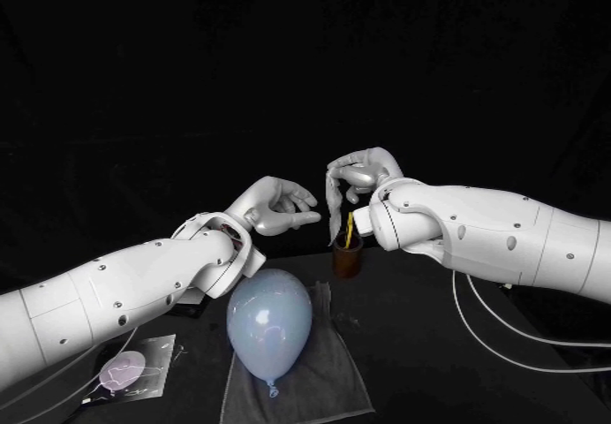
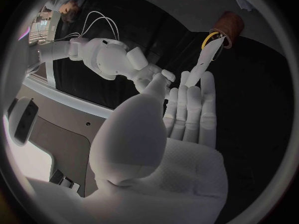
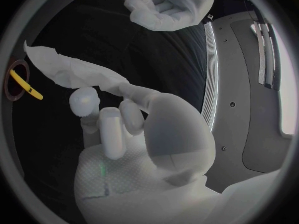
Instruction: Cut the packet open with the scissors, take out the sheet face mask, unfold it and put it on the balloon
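Note:
My right hand [image 1: 362, 173] is raised above the table's middle and pinches the folded white sheet mask [image 1: 335, 210], which hangs down from its fingers. The right wrist view shows the mask [image 3: 74, 72] held between thumb and fingers. My left hand [image 1: 275, 208] hovers just left of the mask with its fingers apart, holding nothing; its palm [image 2: 181, 129] faces the mask strip [image 2: 206, 59]. The pale blue balloon [image 1: 268, 316] lies on the table below both hands. The yellow-handled scissors [image 1: 345, 231] stand in a brown cup [image 1: 348, 260] under the mask.
The balloon rests on a grey cloth [image 1: 319, 375] near the front edge. The cut packet [image 1: 134, 369] lies flat at the front left. White cables [image 1: 509, 329] trail from the right arm over the table's right side.

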Robot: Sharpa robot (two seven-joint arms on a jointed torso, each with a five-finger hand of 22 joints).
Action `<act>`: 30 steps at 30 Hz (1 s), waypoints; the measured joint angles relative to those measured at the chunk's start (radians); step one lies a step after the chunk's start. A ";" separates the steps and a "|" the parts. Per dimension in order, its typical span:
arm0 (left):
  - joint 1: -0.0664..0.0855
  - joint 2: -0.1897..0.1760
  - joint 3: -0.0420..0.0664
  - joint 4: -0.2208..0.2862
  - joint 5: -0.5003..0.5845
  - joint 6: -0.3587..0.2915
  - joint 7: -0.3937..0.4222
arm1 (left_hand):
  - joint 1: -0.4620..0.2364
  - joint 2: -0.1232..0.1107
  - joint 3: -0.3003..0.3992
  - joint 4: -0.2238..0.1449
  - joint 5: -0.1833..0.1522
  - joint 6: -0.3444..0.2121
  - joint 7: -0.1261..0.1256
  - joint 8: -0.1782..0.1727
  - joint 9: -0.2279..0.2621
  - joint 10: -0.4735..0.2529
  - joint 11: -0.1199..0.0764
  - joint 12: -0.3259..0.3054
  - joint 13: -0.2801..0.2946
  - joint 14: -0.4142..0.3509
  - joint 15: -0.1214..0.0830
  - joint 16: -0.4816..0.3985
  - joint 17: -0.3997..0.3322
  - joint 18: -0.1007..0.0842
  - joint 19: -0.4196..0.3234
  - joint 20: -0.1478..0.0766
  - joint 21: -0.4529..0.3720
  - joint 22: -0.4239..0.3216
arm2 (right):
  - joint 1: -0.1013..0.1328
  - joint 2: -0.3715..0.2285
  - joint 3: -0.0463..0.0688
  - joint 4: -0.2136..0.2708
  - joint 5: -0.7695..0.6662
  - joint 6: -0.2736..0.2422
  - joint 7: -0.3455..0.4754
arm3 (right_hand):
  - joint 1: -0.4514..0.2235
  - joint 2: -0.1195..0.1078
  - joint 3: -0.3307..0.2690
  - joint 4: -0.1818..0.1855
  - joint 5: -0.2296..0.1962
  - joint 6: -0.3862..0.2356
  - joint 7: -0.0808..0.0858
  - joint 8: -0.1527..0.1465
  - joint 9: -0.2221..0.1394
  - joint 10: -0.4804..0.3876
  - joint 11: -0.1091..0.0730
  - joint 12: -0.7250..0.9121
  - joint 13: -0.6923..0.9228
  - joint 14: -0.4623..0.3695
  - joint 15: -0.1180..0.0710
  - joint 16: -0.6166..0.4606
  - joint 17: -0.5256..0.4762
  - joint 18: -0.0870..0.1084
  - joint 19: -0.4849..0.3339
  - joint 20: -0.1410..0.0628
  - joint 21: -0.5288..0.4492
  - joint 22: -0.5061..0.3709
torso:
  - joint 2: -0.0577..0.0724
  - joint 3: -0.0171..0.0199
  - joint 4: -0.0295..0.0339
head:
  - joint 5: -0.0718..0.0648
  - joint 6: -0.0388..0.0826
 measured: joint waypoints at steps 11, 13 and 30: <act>0.000 0.051 0.001 -0.055 -0.027 -0.019 -0.031 | -0.047 -0.027 -0.064 0.080 0.000 -0.013 0.006 -0.022 -0.024 0.019 -0.014 0.059 0.006 0.028 -0.008 0.038 -0.008 0.000 -0.007 0.000 0.051 0.035 | 0.001 0.019 -0.001 0.028 -0.014 -0.006 -0.031 | 0.000 0.000 0.000 0.000 0.000 0.000 0.000 0.002 0.000 0.000 0.000 0.000 0.000 0.000 0.000 0.004 0.001 0.000 0.000 0.000 0.000 0.002 | 0.001 0.0015 0.0006 | 0.008 0.007; 0.000 0.059 0.001 -0.064 -0.025 -0.018 -0.050 | -0.047 -0.027 -0.078 0.095 0.000 -0.013 0.006 -0.026 -0.027 0.031 -0.020 0.083 0.013 0.047 -0.014 0.058 -0.007 -0.001 -0.001 -0.006 0.072 0.048 | 0.001 0.018 -0.001 0.039 -0.018 -0.006 -0.034 | 0.000 0.000 0.000 0.000 0.000 0.000 0.000 0.002 0.000 0.000 0.000 0.000 -0.001 0.000 0.000 0.004 0.001 -0.001 0.000 0.000 0.000 0.002 | 0.001 0.0015 0.0005 | 0.010 0.008; 0.000 0.082 0.001 -0.098 0.022 -0.021 -0.176 | -0.023 -0.003 -0.144 0.152 0.000 0.000 -0.003 -0.046 -0.038 0.047 -0.028 0.161 0.042 0.131 -0.027 0.124 0.060 0.003 0.007 -0.014 0.147 0.101 | 0.001 0.013 -0.001 0.105 -0.043 -0.004 -0.036 | 0.000 0.000 0.000 0.000 0.000 0.002 0.002 0.002 -0.001 0.004 -0.004 0.000 0.001 0.003 -0.002 0.004 0.000 -0.001 0.000 0.000 0.000 0.003 | 0.001 0.0020 0.0005 | 0.016 0.011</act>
